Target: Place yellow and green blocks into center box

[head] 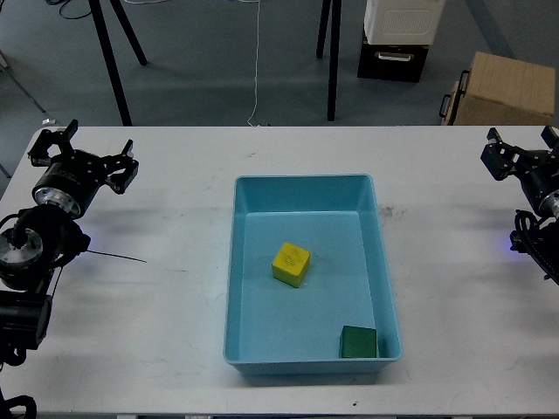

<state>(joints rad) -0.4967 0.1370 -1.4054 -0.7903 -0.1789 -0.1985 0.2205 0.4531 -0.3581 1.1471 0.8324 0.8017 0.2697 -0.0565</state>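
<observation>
Already both cubes lie inside the light-blue tray (384,262): the yellow block (291,264) near its middle, turned corner-on to the walls, the green block (358,342) squared into the near right corner. The tray's long axis runs away from the robot, on a white bench (175,305) above grey floor (201,52), with a wooden cabinet (507,87) beyond. Left gripper (83,150) and right gripper (522,143) hover wide apart, empty, well clear.

Yellow block (291,264) mid light-blue box (247,271), rotated; green block (358,342) in near-right corner.
</observation>
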